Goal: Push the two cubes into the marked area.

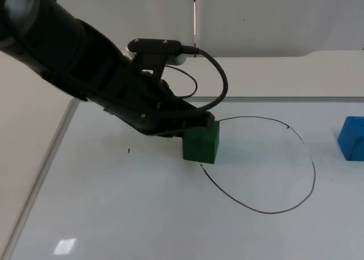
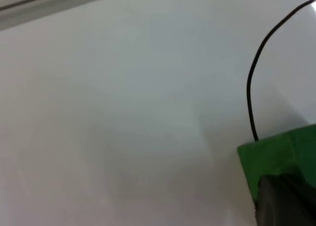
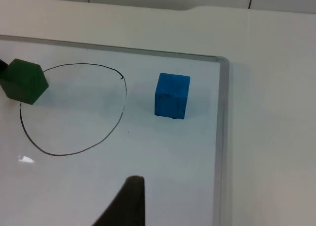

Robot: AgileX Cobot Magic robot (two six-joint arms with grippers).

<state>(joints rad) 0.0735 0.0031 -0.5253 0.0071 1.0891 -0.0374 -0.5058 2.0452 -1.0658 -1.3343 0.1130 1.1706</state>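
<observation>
Fingers: left gripper (image 1: pixel 196 129) against green cube (image 1: pixel 201 143), fully shut. Cube straddles marked outline (image 1: pixel 314 174) at 9 o'clock. Off-centre push could spin it. Blue cube (image 1: pixel 352 137) outside, 3 o'clock; right gripper (image 3: pixel 129 199) waits.

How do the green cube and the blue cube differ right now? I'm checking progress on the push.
The green cube sits on the marked area's drawn line; the blue cube sits outside it, apart from the line. The left tool is against the green cube; the blue cube stands free, with the right tool waiting back from it. Both rest flat on the whiteboard.
</observation>
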